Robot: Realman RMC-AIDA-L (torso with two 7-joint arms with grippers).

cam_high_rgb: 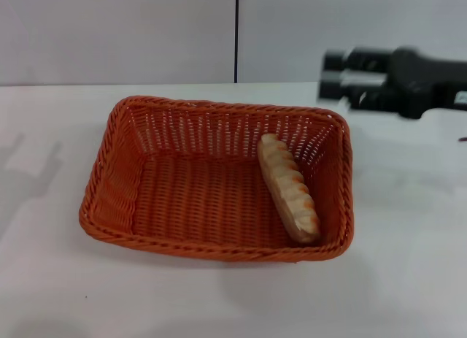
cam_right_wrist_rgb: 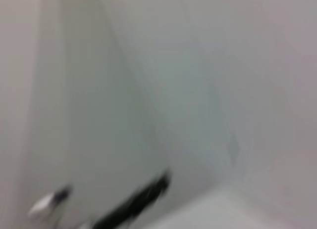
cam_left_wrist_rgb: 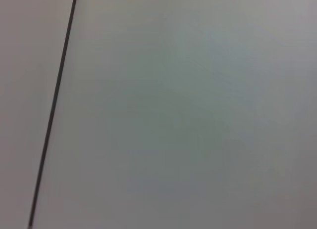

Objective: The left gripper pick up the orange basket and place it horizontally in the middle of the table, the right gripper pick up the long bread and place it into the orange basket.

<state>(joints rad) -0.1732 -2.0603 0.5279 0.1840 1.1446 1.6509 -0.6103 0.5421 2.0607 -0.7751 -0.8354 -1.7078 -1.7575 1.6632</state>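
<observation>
Left tool: not seen in any view; only a pale wall panel with a thin dark seam (cam_left_wrist_rgb: 52, 110) is shown by the left wrist camera.
Counter (cam_high_rgb: 408, 279): a plain white top is seen across the head view, with grey wall panels behind it.
Orange basket (cam_high_rgb: 117, 185): it is set on the counter near the middle, its long sides running left to right, its open side up.
Long bread (cam_high_rgb: 288, 186): it is laid inside the orange basket at the right end, just beside the right wall, resting on the woven floor; one rounded end is turned toward the far wall and the other toward the near right corner.
Right tool (cam_high_rgb: 336, 74): it is held in the air at the right, above the counter and beyond the basket's far right corner, apart from both basket and bread; its two black tips are pointed left, and they are spread apart.
</observation>
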